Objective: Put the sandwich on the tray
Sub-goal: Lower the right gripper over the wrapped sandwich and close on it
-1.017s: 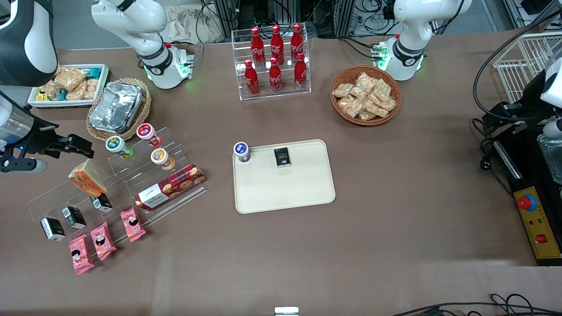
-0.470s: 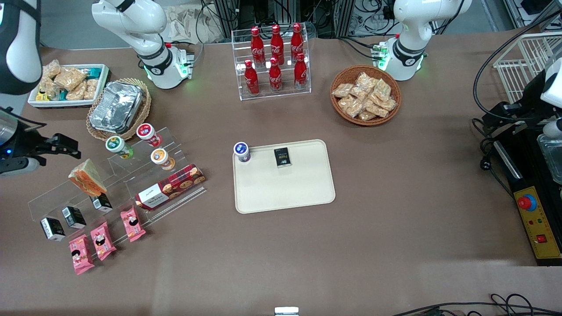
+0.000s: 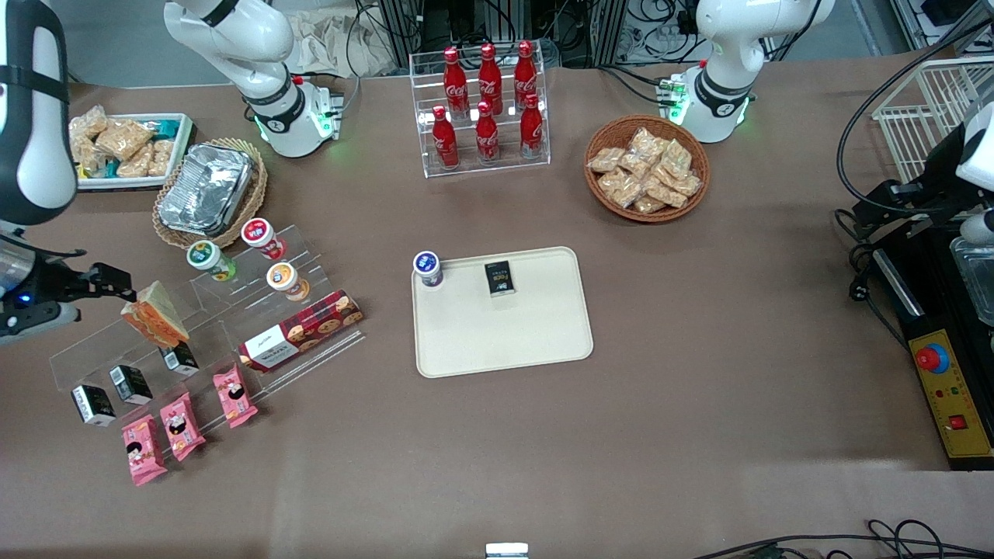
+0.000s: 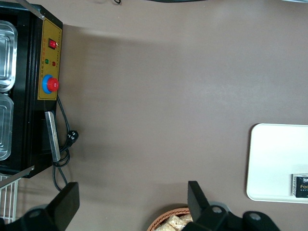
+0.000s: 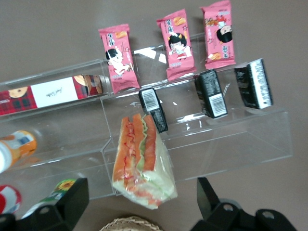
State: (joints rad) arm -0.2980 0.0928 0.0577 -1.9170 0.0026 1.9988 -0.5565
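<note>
Two views show the work. From the front, the gripper [image 3: 116, 283] hangs just beside the sandwich [image 3: 154, 314], which rests on the clear acrylic stand [image 3: 194, 326] toward the working arm's end, well apart from the beige tray [image 3: 505, 341]. At the wrist, open fingers [image 5: 72, 199] flank the sandwich [image 5: 140, 161] (not touching it).

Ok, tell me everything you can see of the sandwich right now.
The sandwich is a wedge in clear wrap, pale bread with orange and green filling layers showing along its cut face. It rests tilted on the clear acrylic stand, beside a small black packet that touches it. The pincer hovers open above it, not touching. It is not yet on the tray.
</note>
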